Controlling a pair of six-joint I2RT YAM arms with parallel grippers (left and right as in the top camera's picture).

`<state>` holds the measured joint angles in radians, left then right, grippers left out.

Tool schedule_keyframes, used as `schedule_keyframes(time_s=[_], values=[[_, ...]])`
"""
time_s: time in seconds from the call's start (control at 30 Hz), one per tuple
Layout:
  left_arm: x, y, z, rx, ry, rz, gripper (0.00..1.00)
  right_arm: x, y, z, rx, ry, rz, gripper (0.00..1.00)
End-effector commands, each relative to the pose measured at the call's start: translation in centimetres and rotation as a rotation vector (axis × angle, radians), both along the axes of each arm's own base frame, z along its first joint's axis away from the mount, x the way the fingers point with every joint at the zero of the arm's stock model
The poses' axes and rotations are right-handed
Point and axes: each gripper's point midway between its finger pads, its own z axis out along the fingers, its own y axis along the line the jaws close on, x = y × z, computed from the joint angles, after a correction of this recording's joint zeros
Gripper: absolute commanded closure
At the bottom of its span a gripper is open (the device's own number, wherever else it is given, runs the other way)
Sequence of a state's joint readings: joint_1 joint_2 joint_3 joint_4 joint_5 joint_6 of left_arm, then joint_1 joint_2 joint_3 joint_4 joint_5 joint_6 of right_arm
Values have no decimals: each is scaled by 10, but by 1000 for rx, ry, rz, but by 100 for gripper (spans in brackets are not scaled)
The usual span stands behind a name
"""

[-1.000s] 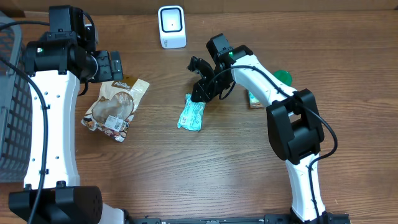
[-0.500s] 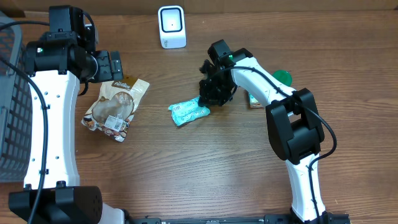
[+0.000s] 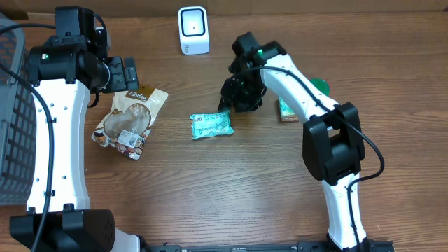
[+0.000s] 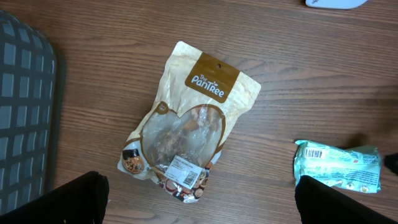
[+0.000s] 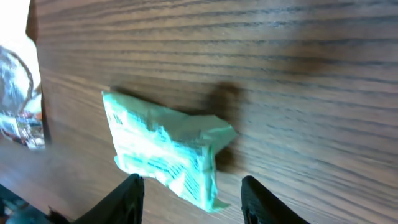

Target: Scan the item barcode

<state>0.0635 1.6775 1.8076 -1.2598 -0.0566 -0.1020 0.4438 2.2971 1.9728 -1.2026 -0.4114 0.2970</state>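
Finds the teal packet (image 3: 211, 125) flat on the worktop (image 3: 210, 189), long axis left to right, just near-left of the right gripper (image 3: 236, 96), half open and holding nothing, far closer than the wide-open, empty left gripper (image 3: 129, 73) near the snack pouch (image 3: 129, 120); scanner (image 3: 192, 29) beyond, far side.

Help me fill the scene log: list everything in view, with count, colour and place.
barcode scanner: one, white, table's far edge
snack packet: one, teal, mid-table
Pantree pouch: one, beige-brown, left of the snack packet
small packet: one, green-brown, beside the right arm
round object: one, green, behind the right arm
basket: one, grey, left edge
table: one, brown wood, under everything
left tool: one, black, open, over the Pantree pouch
right tool: one, black, open, by the snack packet's right end
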Motion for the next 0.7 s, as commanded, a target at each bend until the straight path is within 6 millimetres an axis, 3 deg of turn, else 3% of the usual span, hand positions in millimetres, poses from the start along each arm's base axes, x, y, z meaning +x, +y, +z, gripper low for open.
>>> schedule_keyframes(time_s=[0.0,0.13,0.37,0.5,0.6,0.67], values=[[0,0,9,-7,-27,8,0,-1,-6,9,2,-54,98,52],[0,0,9,-7,-27,8,1,-17,-11,-12,-10,9,98,53],[0,0,9,-7,-27,8,0,-34,3,-31,109,73,103,54],[0,0,9,-7,-27,8,1,-38,9,-39,157,77,102,68],[0,0,9,-7,-27,8,0,-38,9,-45,156,82,79,91],[0,0,9,-7,-27,8,0,-37,9,-45,158,79,78,96]])
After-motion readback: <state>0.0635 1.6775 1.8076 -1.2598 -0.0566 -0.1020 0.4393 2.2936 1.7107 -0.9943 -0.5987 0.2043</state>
